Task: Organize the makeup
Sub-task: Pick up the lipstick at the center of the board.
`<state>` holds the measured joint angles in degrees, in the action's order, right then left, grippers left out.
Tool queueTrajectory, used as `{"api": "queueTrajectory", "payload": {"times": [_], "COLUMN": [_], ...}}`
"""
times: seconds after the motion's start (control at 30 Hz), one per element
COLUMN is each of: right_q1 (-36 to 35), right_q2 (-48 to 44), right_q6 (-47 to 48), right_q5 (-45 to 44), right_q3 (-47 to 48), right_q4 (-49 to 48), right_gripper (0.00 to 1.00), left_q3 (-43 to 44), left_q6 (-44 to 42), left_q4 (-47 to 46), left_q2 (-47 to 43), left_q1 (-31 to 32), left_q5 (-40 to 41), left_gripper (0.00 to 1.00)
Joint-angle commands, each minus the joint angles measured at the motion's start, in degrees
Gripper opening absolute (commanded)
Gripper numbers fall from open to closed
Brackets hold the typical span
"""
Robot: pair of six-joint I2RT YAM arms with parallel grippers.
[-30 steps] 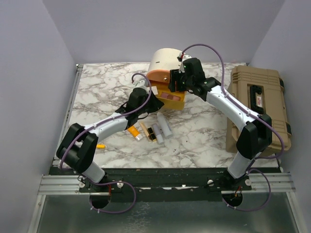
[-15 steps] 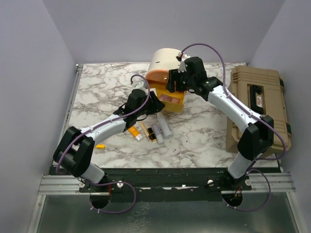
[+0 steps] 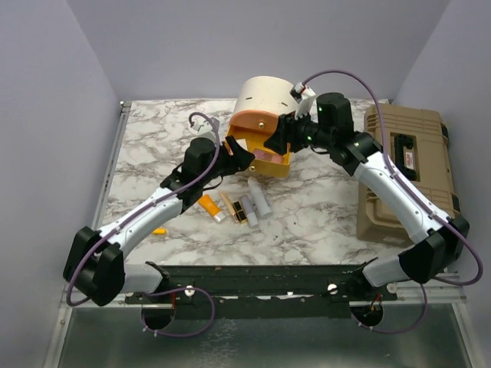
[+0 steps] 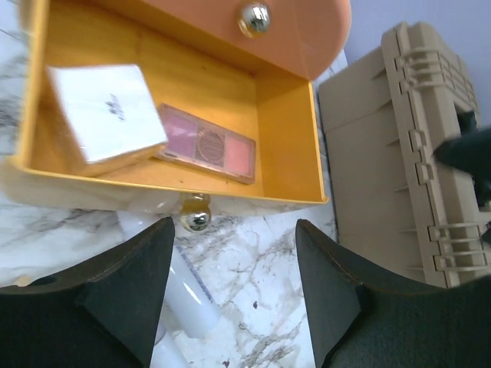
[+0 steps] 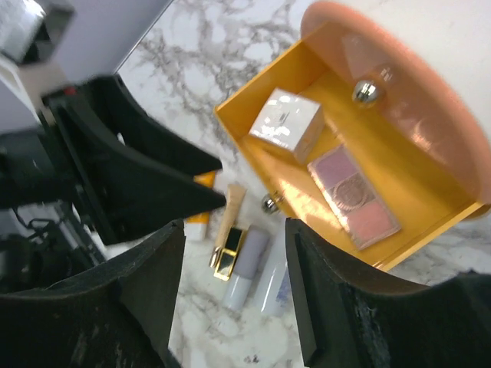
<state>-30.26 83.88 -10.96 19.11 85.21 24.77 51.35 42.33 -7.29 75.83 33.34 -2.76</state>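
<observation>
The right pincer hovers over the right side of the orange drawer (image 3: 274,168), its fingers spread and empty. The pink palette (image 4: 205,143) lies flat in that drawer beside the white compact (image 4: 107,111), near the drawer's front wall, so that piece looks stowed. The left pincer (image 3: 239,153), also spread and holding nothing, hovers at the drawer's left front corner. The orange tube (image 3: 208,205), lipsticks (image 3: 242,210) and white tubes (image 3: 258,202) lie on the table just nearward of the left pincer, probably next.
</observation>
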Motion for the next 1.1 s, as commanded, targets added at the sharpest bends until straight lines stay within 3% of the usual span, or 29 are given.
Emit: {"api": "queueTrajectory", "payload": {"times": [0.0,0.2,0.47,0.63,0.77,1.07], "right_q1": [-0.3,-10.9,-22.5,-23.9,-24.2,-25.7], "right_q2": [-3.7,-3.9,6.3,11.0,14.6,21.3], "right_q6": [-4.2,-3.8,-9.8,-12.0,-9.4,-8.5], "right_q5": [7.0,0.3,-9.4,-15.2,-12.4,-20.2], "right_q3": [-6.7,-13.4,-16.9,-15.7,-14.5,-11.2], "right_q4": [-0.4,1.6,-0.6,-2.2,-2.2,-0.6], "right_gripper": [0.57,0.55,0.48,0.44,0.44,0.42], "left_q3": [-1.4,-8.4,-9.3,-8.4,-8.5,-8.5], "left_q6": [-3.1,0.7,6.2,6.8,7.3,6.3], "left_q4": [9.3,14.9,18.6,18.5,18.3,18.3], "left_q2": [-8.8,-21.0,-20.9,-18.6,-18.4,-17.7], "left_q1": [-3.5,-7.3,-9.5,-10.0,-10.2,-11.1], "left_q5": [5.8,15.2,18.3,17.0,16.4,16.3], "left_gripper": [0.66,0.7,0.72,0.72,0.72,0.72]}}
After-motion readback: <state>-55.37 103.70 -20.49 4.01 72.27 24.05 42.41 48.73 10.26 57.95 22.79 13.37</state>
